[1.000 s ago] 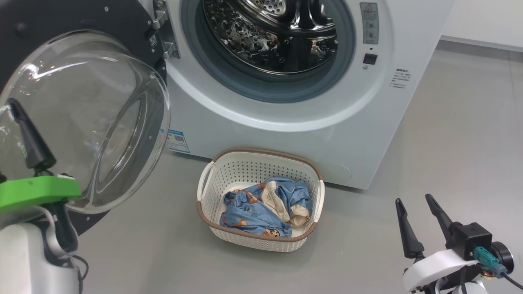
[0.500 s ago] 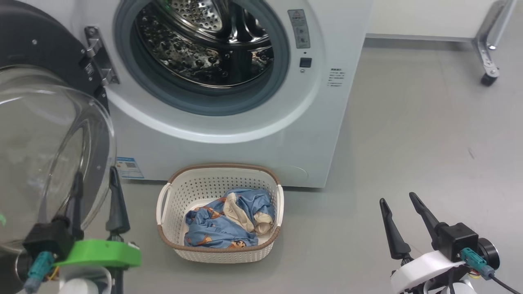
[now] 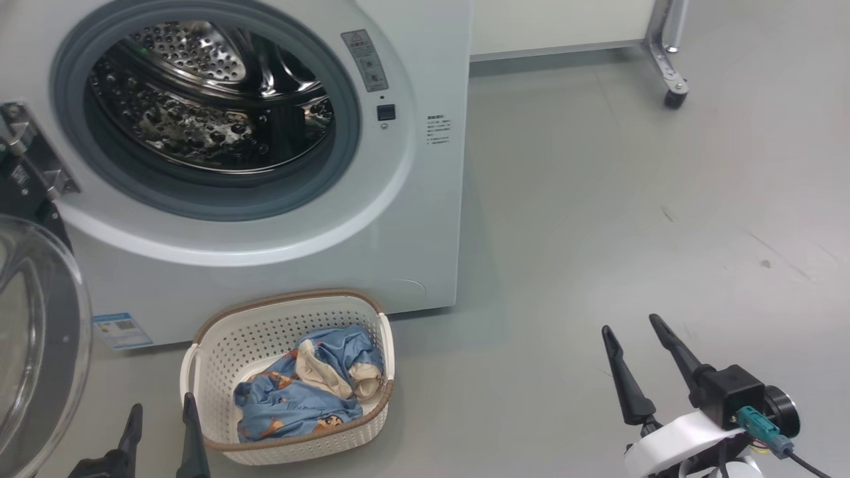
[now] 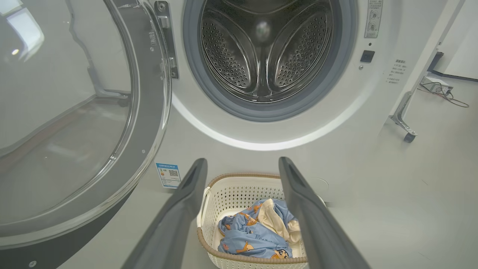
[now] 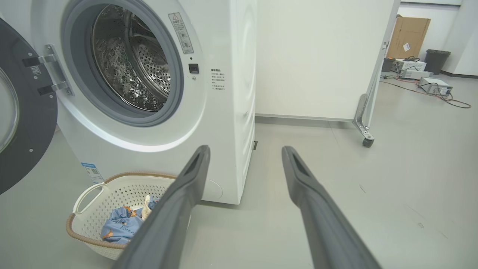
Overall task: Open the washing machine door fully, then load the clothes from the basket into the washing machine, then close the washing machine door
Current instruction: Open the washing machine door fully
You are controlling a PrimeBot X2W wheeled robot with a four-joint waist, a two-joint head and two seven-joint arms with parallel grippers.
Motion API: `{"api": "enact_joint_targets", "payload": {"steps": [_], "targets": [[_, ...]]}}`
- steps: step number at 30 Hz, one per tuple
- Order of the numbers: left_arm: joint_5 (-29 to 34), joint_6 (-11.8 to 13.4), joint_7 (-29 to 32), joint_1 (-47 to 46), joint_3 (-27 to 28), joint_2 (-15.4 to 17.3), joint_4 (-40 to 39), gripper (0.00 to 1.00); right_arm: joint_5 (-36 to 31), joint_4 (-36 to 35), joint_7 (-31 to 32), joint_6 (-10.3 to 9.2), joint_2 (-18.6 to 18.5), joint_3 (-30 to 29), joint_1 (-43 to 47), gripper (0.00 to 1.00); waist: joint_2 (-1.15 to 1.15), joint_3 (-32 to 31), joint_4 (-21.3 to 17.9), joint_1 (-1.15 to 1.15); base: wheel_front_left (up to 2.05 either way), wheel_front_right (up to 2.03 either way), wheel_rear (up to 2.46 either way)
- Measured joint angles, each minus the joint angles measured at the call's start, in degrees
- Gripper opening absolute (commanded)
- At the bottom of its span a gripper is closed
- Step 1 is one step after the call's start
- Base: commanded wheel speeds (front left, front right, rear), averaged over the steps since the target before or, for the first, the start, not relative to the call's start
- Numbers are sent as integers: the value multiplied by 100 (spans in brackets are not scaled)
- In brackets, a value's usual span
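step: load clothes | black-rimmed glass door (image 5: pixel 26 142) stands wide on white front-loading washing machine (image 3: pixel 425 219) | blue cartoon-print clothes (image 3: pixel 299 398) bundled in cream perforated plastic basket (image 3: pixel 265 332) on floor (image 3: pixel 597 199) | left gripper (image 3: pixel 163 405), right gripper (image 3: pixel 629 324) — both spread, empty | advice: pinch the bundle's raised fold deep, clear of the rim

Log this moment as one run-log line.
washing machine door: open | drum: empty | clothes: in basket before washing machine | left gripper: open, empty, near basket | right gripper: open, empty, over floor
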Motion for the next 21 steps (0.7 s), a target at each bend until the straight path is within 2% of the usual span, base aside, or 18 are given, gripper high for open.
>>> {"api": "enact_joint_targets", "payload": {"steps": [9,21], "targets": [[7,63,-1,4,62,-5,-151,100,2,-76,0,0,-21,-311,5,100,0,-5,-390,0,0,0,0],[57,94,-1,2,71,-18,-268,100,2,-133,0,0,-29,-416,25,100,0,32,-202,0,0,0,0]]}}
